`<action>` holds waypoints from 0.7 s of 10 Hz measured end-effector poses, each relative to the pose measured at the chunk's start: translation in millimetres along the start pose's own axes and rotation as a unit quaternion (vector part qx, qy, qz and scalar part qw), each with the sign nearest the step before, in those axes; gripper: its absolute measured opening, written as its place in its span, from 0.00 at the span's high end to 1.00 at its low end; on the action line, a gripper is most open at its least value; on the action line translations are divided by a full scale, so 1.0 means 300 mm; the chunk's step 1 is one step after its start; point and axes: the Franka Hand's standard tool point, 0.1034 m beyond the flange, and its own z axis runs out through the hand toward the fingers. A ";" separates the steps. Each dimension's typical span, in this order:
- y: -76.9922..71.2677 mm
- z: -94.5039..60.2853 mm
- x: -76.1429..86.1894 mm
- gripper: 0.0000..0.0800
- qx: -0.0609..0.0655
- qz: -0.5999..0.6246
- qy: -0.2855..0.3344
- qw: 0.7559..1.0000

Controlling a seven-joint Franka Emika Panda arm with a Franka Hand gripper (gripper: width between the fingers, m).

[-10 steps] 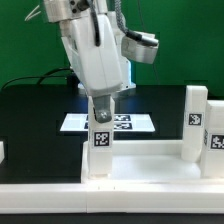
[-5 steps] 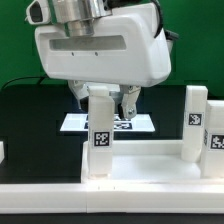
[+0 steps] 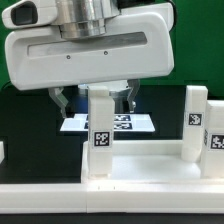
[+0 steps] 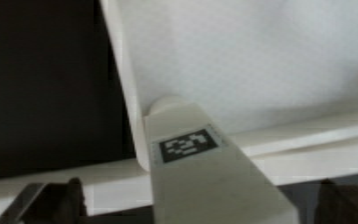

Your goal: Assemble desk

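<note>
White plastic makes up the desk: its tabletop [image 3: 130,165] lies low across the front of the exterior view, raised rim up, on a black table [image 3: 30,115]. Four square legs stand upright in it. One leg [image 3: 100,135] rises toward the exterior view's left of centre, a black-and-white tag on its face; a second leg [image 3: 195,125] stands toward the exterior view's right, also tagged. A further tagged white leg [image 3: 214,140] shows at the right edge, cut off by the frame.

Directly above the first leg hangs the gripper [image 3: 96,98], its two dark fingers spread wide, one on each side of the leg's top with a gap showing on both sides, so nothing is clamped. The arm's big white body fills the upper part of the exterior view; the leg's upper end shows just below it.

Behind the legs, the marker board [image 3: 135,123] lies flat on the table, partly covered by the leg and fingers.

Only the wrist view looks down the leg [image 4: 202,170]: its tagged face tapers away toward the tabletop [image 4: 247,60], whose rim edge runs along the black table [image 4: 43,90]. Both dark fingertips [image 4: 43,205] sit at the frame's corners, well clear of the leg.

Between the standing legs the tabletop's surface is bare, and black table lies open to the exterior view's left.
</note>
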 end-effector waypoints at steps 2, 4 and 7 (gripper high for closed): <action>0.021 -0.004 0.000 0.22 -0.001 0.004 0.003 1.000; 0.021 -0.003 0.000 0.44 -0.001 0.018 0.003 1.000; 0.018 -0.001 0.000 0.64 0.000 0.129 0.003 0.992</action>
